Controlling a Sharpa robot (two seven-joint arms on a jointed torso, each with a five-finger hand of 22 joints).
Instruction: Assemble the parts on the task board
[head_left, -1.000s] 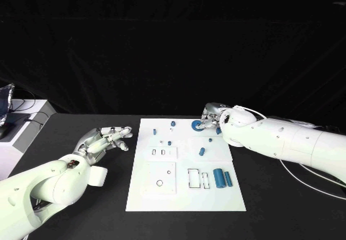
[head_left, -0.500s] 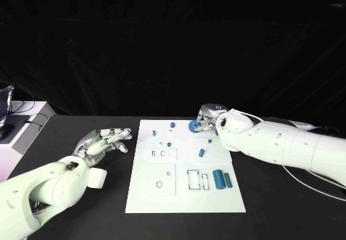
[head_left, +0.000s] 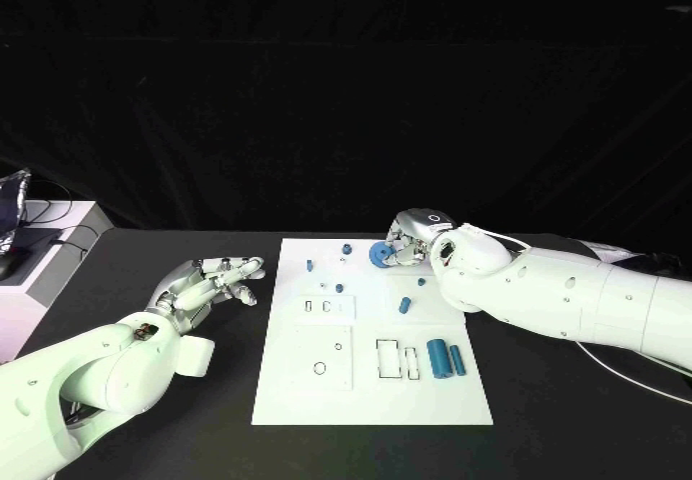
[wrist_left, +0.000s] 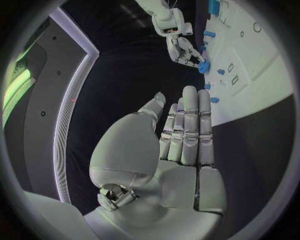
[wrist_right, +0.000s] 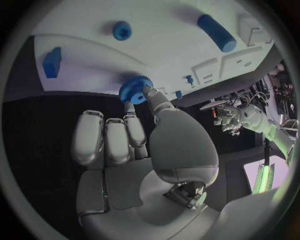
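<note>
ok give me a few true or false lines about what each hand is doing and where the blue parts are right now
1. The right hand pinches a blue gear. True.
2. The left hand holds a blue part. False: it is open, beside the white board, holding nothing.
3. Two blue cylinders lie side by side on the board's near right part. True.
4. The gear lies flat in the board's middle. False: it is at the far edge, in the right hand's fingers.
</note>
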